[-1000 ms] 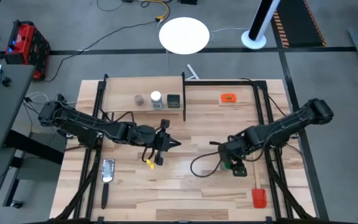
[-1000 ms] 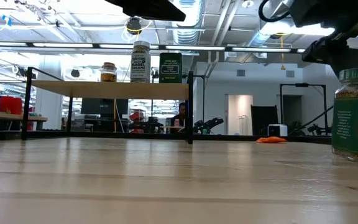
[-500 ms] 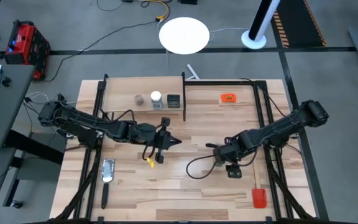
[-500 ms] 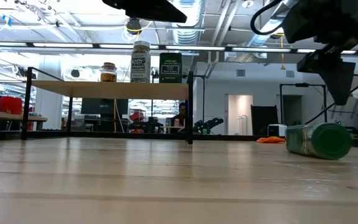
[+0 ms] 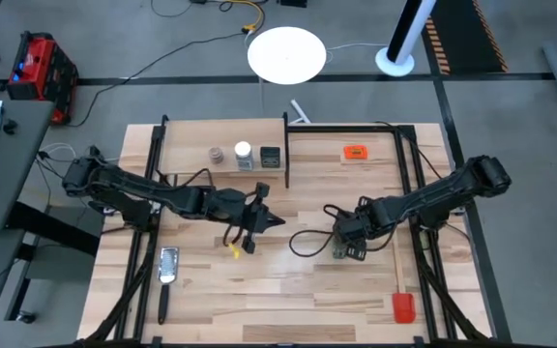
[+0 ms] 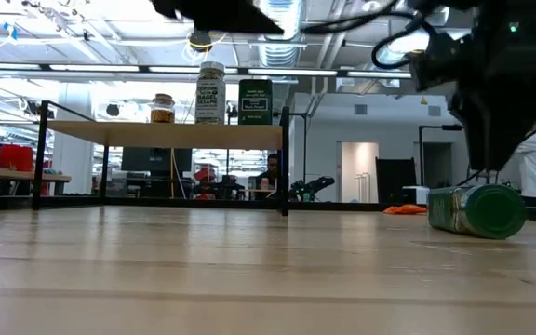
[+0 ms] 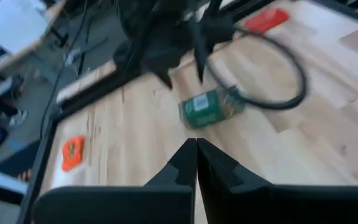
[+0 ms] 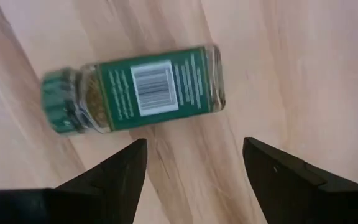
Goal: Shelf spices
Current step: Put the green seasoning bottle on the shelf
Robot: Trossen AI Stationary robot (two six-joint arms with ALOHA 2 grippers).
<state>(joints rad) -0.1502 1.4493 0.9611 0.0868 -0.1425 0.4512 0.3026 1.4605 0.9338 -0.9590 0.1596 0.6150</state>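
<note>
The green-lidded jar (image 8: 135,87) lies on its side on the table, right of centre (image 5: 340,251) (image 6: 477,210) (image 7: 207,109). My right gripper (image 8: 194,149) hangs open just above it (image 5: 349,239), pointing down, touching nothing. The shelf (image 5: 187,155) (image 6: 138,133) stands at the back, left of centre. On it stand three spices: a brownish jar (image 5: 218,155) (image 6: 162,108), a white-lidded jar (image 5: 243,152) (image 6: 210,92) and a black tin (image 5: 270,156) (image 6: 255,101). My left gripper (image 5: 274,222) (image 7: 196,144) is shut and holds nothing, mid-table, pointing toward the fallen jar.
An orange tag (image 5: 356,152) lies at the far right. A red-headed spatula (image 5: 403,307) lies near the front right corner, and a grey tool with a dark handle (image 5: 167,266) at the front left. A black cable (image 5: 307,242) loops beside my right gripper.
The green-lidded jar stood upright a second ago and now lies fallen on its side. My right gripper has moved toward the table's left, sunk a little and rolled at the wrist, still open.
</note>
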